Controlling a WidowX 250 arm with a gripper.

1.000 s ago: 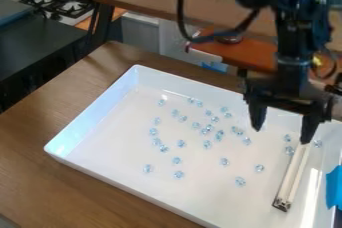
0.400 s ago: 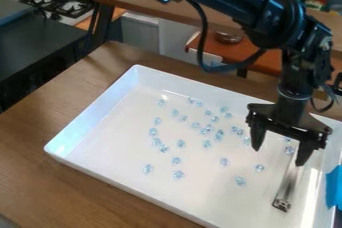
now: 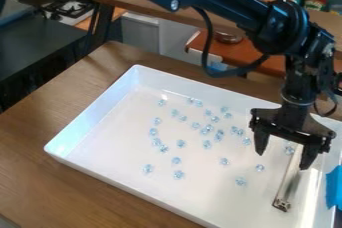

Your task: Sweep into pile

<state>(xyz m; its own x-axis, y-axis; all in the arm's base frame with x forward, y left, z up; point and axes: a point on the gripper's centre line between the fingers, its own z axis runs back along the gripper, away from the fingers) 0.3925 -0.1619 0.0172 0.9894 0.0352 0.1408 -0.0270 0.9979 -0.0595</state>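
Gripper (image 3: 283, 160), black, one: lowered since the earliest frame, with a slight further shift toward the view's right edge since the last; pincer apart, fingers pointing down over the right part of the tray. Sweeping bar (image 3: 288, 182), pale, long and narrow, with a metal fitting at its near end: lying in the tray's right part, its upper end between the fingers as seen here; contact cannot be told. Beads (image 3: 241, 181), clear bluish, many: scattered singly and in loose clusters over the tray floor, unmoved as far as shows. Tray (image 3: 90, 117), white, shallow, rectangular: on a brown wooden table (image 3: 40, 162). Blue patch (image 3: 334, 188): at the tray's right side. Stove (image 3: 69, 7): behind, upper left.
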